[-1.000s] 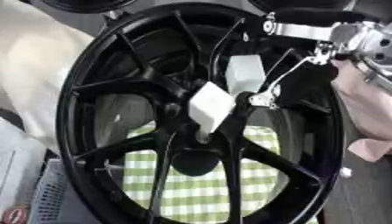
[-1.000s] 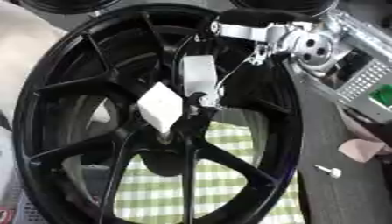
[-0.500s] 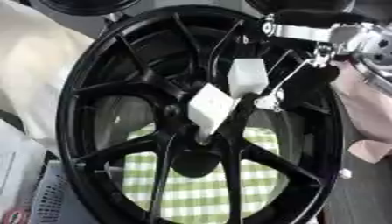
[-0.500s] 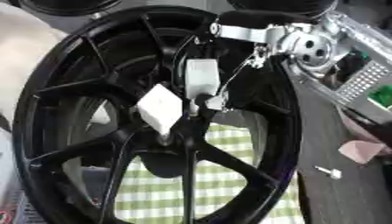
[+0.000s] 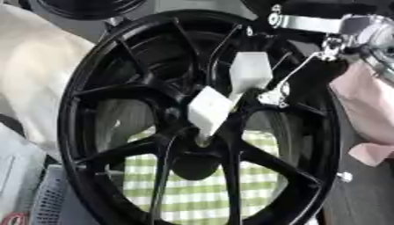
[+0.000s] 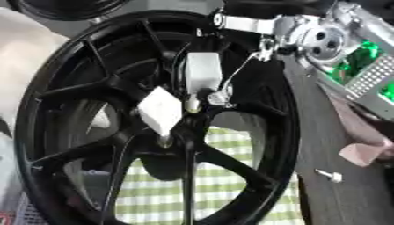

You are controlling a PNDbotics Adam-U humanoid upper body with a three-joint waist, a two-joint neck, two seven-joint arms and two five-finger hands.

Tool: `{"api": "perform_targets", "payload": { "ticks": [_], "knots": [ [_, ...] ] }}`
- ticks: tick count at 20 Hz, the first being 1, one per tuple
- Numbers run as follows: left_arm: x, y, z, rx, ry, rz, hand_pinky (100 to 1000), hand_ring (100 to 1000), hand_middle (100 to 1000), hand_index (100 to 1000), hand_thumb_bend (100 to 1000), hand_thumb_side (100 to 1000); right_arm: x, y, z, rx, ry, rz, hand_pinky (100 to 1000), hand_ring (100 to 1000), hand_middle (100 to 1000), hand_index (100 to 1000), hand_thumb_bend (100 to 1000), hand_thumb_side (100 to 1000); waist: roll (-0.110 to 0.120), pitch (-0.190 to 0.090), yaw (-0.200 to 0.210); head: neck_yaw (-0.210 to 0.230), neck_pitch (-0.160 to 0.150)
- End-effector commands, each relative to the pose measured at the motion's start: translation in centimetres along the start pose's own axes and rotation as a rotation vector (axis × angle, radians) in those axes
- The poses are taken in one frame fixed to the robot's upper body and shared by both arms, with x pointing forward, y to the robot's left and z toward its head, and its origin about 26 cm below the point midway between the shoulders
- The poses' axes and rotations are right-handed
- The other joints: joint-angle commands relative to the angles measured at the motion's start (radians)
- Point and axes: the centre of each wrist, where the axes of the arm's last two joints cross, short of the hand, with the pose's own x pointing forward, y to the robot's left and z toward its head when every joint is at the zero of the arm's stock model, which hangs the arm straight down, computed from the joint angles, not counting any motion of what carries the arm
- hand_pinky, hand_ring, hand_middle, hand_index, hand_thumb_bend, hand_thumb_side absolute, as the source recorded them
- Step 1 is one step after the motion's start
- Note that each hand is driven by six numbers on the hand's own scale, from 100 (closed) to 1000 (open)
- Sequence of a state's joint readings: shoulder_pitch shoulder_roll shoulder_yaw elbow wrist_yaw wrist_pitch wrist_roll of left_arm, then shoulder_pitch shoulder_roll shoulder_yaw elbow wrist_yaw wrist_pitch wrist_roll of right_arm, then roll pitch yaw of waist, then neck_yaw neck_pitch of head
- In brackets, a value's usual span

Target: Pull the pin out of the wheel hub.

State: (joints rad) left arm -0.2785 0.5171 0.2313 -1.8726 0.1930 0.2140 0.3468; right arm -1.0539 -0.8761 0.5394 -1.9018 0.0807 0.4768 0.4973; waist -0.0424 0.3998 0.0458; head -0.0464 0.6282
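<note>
A black spoked wheel [image 5: 92, 101] lies flat and fills both views, its hub [image 6: 165, 154] near the middle. A small pale pin [image 6: 164, 140] sticks out of the hub. My right hand [image 6: 231, 88] reaches in from the upper right on a black and silver arm. It holds the upper of two white pin heads. The lower head sits on the pin. The upper head is close beside it, and nothing shows between the two. My left hand is out of sight.
A green and white checked cloth [image 5: 200, 193] lies under the wheel. A loose silver screw [image 6: 329, 176] and a pink cloth [image 6: 362, 151] lie on the dark table at the right. A metal unit with green boards [image 6: 362, 66] at the upper right is part of my right arm. White fabric [image 5: 31, 74] is at the left.
The hand has held almost the same place at the hub, and the wheel has stayed still.
</note>
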Motion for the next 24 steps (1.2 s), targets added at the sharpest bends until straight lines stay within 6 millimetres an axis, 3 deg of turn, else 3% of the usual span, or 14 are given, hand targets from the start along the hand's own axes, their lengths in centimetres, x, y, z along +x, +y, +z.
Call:
{"api": "perform_targets", "payload": {
  "ticks": [1, 9, 12, 18, 20, 21, 22, 24],
  "knots": [
    [0.8, 0.4, -0.3, 0.004, -0.032, -0.015, 692, 662, 606, 708, 831, 500, 0.1, -2.2, 1.5, -0.07, -0.004, 0.0, 833, 614, 416, 559, 318, 100, 0.004, -0.035, -0.003, -0.001, 0.009],
    [0.6, 0.7, -0.2, 0.015, -0.027, -0.022, 694, 663, 606, 708, 827, 503, -2.2, -5.8, 3.6, -0.23, 0.048, -0.121, 850, 608, 415, 564, 308, 100, 0.013, -0.055, -0.019, 0.008, 0.017],
    [0.4, 1.2, 0.0, 0.037, -0.024, -0.035, 695, 663, 607, 708, 827, 504, -5.0, -6.6, 5.6, -0.318, 0.149, -0.152, 860, 601, 417, 568, 326, 100, 0.025, -0.06, -0.038, 0.015, 0.021],
    [-0.3, 2.7, 0.5, 0.112, -0.001, -0.064, 696, 661, 605, 707, 830, 503, -12.5, -7.0, 9.8, -0.504, 0.502, -0.223, 870, 618, 467, 629, 287, 113, 0.062, -0.07, -0.075, 0.047, 0.02],
    [-0.5, 2.9, 0.7, 0.13, 0.008, -0.062, 696, 661, 605, 707, 829, 503, -15.0, -6.5, 11.2, -0.56, 0.609, -0.239, 874, 662, 528, 681, 328, 187, 0.07, -0.075, -0.08, 0.048, 0.02],
    [-0.5, 2.9, 0.7, 0.135, 0.008, -0.06, 696, 661, 605, 707, 828, 504, -16.2, -6.2, 12.0, -0.587, 0.659, -0.241, 886, 726, 621, 745, 413, 268, 0.072, -0.077, -0.081, 0.048, 0.02],
    [-0.4, 2.9, 0.6, 0.135, 0.007, -0.056, 696, 661, 605, 707, 828, 504, -17.2, -5.8, 12.7, -0.611, 0.7, -0.241, 898, 763, 693, 782, 440, 306, 0.074, -0.079, -0.081, 0.05, 0.021],
    [-0.3, 2.6, 0.6, 0.125, 0.005, -0.043, 696, 660, 603, 704, 827, 502, -18.5, -5.1, 14.0, -0.66, 0.745, -0.221, 912, 808, 769, 804, 501, 348, 0.079, -0.083, -0.078, 0.051, 0.024]
  ]
}}
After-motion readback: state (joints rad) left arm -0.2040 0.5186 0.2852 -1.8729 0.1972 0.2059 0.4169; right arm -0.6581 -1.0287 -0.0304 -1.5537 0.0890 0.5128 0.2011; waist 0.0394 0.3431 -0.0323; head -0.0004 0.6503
